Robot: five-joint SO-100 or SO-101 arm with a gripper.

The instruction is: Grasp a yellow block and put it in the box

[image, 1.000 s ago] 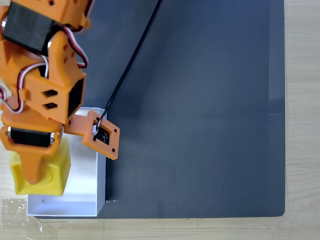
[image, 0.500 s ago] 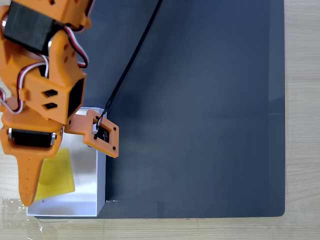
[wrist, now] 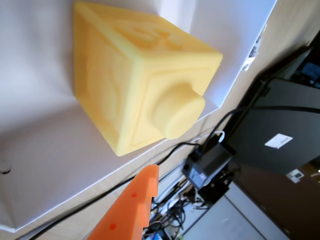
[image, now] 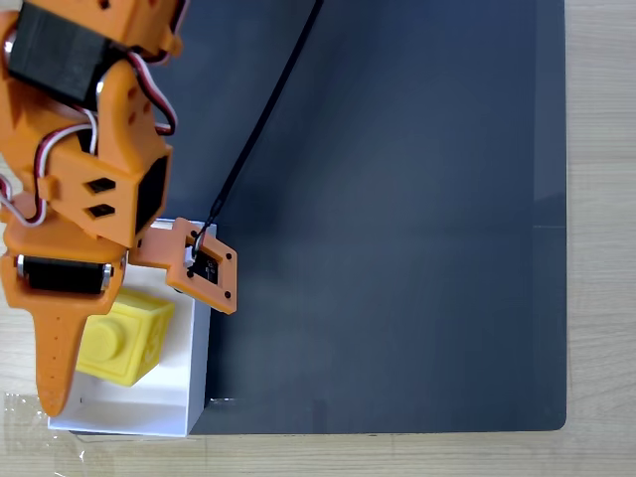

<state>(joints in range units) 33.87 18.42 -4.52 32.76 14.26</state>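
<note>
the yellow block (image: pixel 124 335) lies inside the box (image: pixel 189 383), resting on the white floor toward the left half as the fixed view shows it, with its round stud turned up. in the wrist view the yellow block (wrist: pixel 137 82) sits free on the box (wrist: pixel 45 165) floor, nothing touching its sides, and one orange fingertip shows just below it, apart from it. so the main work looks done: the block is in the box and is no longer held.

the gripper (image: pixel 70 383) hangs over the left edge of the box in the fixed view, one long orange finger (image: pixel 58 358) pointing down beside the block without clasping it. the second finger is hidden under the arm, so i cannot tell how wide the jaws stand; what is plain is that they grip nothing.

what seems left is only for the arm to lift clear of the box.

counted: one yellow block, one white box, one orange arm with one gripper, one dark mat (image: pixel 397 219) on the wooden table (image: pixel 601 238), one black cable (image: pixel 263 119) running to the wrist camera.
</note>
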